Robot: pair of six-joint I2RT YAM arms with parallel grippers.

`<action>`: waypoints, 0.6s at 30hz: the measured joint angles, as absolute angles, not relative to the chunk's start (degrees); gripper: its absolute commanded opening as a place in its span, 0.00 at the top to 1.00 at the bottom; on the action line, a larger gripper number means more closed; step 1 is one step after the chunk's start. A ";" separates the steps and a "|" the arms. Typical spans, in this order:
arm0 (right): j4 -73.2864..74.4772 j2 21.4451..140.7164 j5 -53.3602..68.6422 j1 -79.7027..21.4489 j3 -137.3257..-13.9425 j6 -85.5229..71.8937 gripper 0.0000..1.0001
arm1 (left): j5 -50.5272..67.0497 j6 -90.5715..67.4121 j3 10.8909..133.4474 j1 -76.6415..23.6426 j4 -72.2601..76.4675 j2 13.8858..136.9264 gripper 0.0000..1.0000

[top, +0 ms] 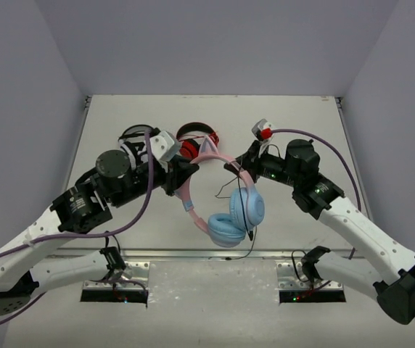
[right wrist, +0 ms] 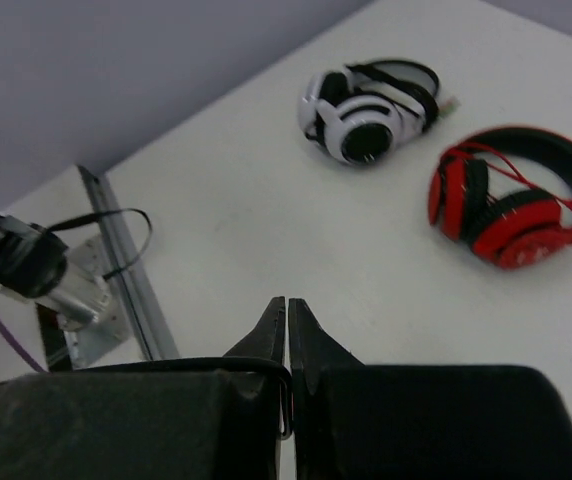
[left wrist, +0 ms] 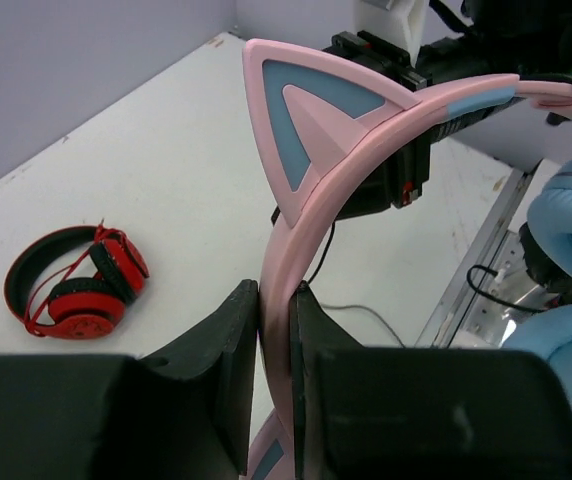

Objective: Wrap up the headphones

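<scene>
The headphones [top: 229,210] have a pink headband with cat ears, light blue earcups and a thin black cable [top: 241,217]. They are held up over the middle of the table. My left gripper [top: 190,172] is shut on the pink headband [left wrist: 301,215] just below a cat ear [left wrist: 306,115]. My right gripper [top: 235,165] is shut on the black cable [right wrist: 166,366], which runs across its left finger into the closed jaws. The blue earcups [left wrist: 571,215] hang at the near side, with the cable trailing down past them.
Red-and-black headphones [top: 196,141] lie at the back middle of the table and also show in the left wrist view [left wrist: 76,280] and the right wrist view [right wrist: 511,195]. Black-and-white headphones [right wrist: 371,100] lie to their left. A metal rail [top: 207,255] runs along the near edge.
</scene>
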State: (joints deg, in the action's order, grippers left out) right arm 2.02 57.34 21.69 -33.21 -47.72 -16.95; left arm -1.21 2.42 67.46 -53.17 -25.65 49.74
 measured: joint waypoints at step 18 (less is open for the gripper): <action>-52.12 75.50 42.50 -33.93 -39.44 -44.84 0.81 | -16.88 -12.95 76.36 -53.34 -13.28 48.42 1.00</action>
